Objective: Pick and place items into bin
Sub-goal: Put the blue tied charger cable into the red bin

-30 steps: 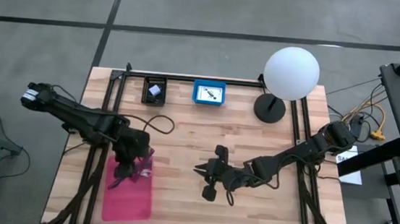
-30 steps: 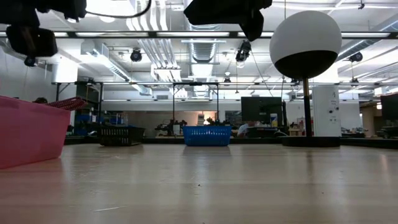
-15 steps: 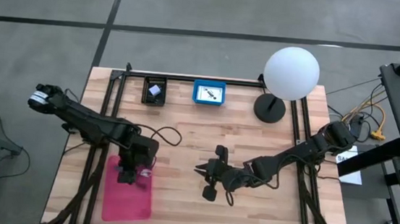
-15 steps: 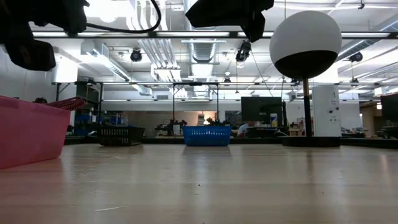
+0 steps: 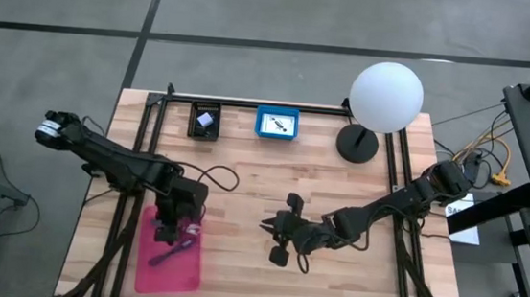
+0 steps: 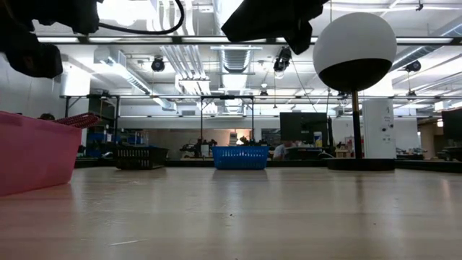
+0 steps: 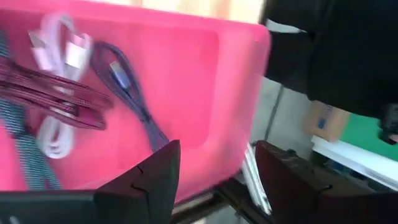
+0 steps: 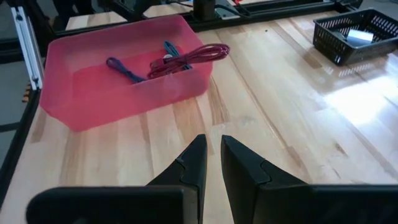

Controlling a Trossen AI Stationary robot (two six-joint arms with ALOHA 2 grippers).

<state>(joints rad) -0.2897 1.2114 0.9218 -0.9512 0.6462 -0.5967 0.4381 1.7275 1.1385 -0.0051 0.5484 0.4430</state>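
The left jaws [image 7: 214, 171] hang wide open and empty over the pink bin [image 5: 169, 246] at lower left of the desk [image 5: 243, 175]. Cords [image 7: 62, 99] lie tangled inside the bin. The right jaws [image 8: 212, 163], near frame centre, are almost closed, holding nothing.

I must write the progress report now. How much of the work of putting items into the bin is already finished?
Several cords already lie in the pink bin. Nothing is in hand: the left gripper is open and empty over that bin, and the right gripper is almost shut and empty above bare table. No loose items show on the table; the black basket and blue basket each hold something small.
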